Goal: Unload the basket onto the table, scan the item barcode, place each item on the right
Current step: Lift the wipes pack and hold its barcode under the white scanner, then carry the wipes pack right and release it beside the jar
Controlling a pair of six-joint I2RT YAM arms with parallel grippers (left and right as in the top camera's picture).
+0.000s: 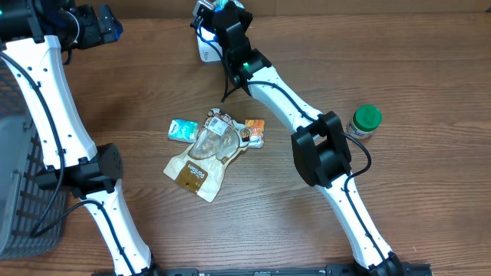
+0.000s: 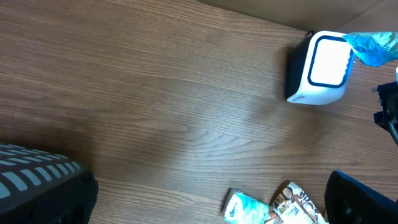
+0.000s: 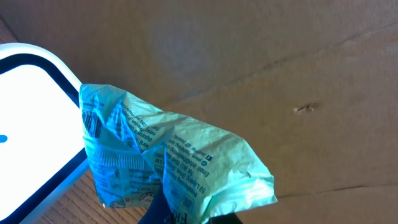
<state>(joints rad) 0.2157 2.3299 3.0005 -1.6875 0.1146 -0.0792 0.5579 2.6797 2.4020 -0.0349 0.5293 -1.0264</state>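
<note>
Overhead: right tool [image 1: 221,11] clenched on teal pouch [image 1: 224,4], just beside scanner [image 1: 207,50]. Left tool [image 1: 103,27] released, well apart.
Left wrist: pouch near scanner window.
Right wrist: I judge pouch light, limp, crinkly. Grip by edge, keep print flat.

Stretches the right arm far forward, right gripper [image 1: 219,11] pinched tight on a packet [image 3: 168,162]. Holds the left gripper [image 1: 103,27] spread wide, left arm bent at the elbow.
</note>
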